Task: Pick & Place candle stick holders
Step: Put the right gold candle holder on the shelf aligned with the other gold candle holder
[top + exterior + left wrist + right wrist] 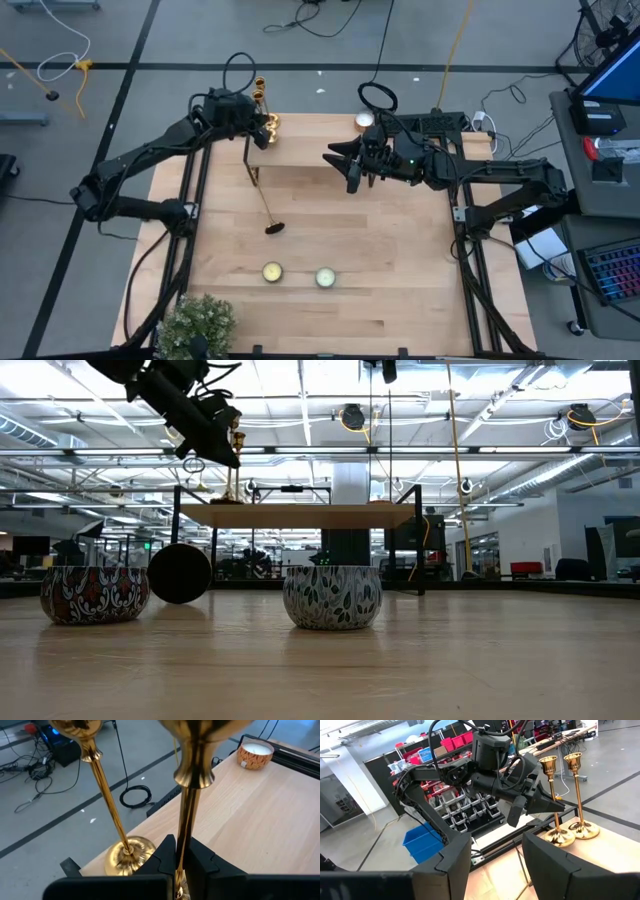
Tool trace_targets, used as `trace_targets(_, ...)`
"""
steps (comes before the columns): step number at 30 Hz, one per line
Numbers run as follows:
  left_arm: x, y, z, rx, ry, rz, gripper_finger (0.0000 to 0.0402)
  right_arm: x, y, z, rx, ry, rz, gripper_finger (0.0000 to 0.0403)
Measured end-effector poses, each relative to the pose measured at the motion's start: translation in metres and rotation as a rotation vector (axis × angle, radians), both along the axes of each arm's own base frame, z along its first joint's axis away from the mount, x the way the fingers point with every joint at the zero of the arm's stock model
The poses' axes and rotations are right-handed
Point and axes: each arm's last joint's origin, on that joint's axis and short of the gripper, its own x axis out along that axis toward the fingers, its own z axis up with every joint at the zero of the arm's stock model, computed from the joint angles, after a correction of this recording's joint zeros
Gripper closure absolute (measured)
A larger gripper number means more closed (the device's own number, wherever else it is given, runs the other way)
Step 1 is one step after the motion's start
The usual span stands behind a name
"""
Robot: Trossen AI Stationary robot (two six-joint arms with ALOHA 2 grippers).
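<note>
High view: left pincer [262, 128] at about 11 o'clock on the desk [400, 260], over a raised shelf [300, 145] at the far edge, pinching a gold holder [270, 125]; second holder [259, 92] just beyond it at the shelf's far-left corner. Third holder [266, 205] lies on its side on the desk near centre, stem running toward 11, dark round base toward 5. Right pincer [343, 160] hangs over the shelf around 12 to 1 o'clock, spread, holding nothing. White candle [364, 121] at the shelf's far edge, two candles [272, 271] [325, 277] at 6 o'clock, plant [196, 322] at 7. Low view: left pincer [222, 452] up at 11 o'clock above the shelf [300, 515], holders [236, 465] upright beside it; fallen holder's round base [180, 573] stands on edge between two patterned tins [95, 594] [332, 597]. Left wrist view: fingers [162, 860] pressed onto the stem of the near holder [192, 775]; other holder [107, 805] stands upright just beside, base on the shelf corner; orange candle [255, 755] well apart at 1 o'clock. Right wrist view: own fingers [547, 857] spread, empty; left pincer [542, 802] against the two upright holders [551, 800] [576, 795] at 3 o'clock on the shelf.
</note>
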Motion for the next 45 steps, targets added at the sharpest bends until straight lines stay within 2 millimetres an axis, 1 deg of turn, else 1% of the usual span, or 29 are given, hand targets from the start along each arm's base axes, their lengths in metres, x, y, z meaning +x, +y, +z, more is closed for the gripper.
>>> trace_targets(10,-0.001,-0.001,-0.002,-0.018,0.007,0.005,0.0386,0.0,0.0,0.0,0.0,0.0,0.0,0.0232)
trace_targets(18,-0.001,-0.001,-0.014,-0.037,-0.002,0.016,0.0386,0.0,0.0,0.0,0.0,0.0,0.0,0.0232)
trace_targets(26,0.001,0.0,-0.013,-0.016,-0.024,0.014,0.0386,0.0,0.0,0.0,0.003,-0.001,0.0,0.0232)
trace_targets(45,-0.001,0.0,-0.016,-0.025,0.004,0.012,0.0386,0.0,0.0,0.0,0.003,-0.001,0.001,0.0232)
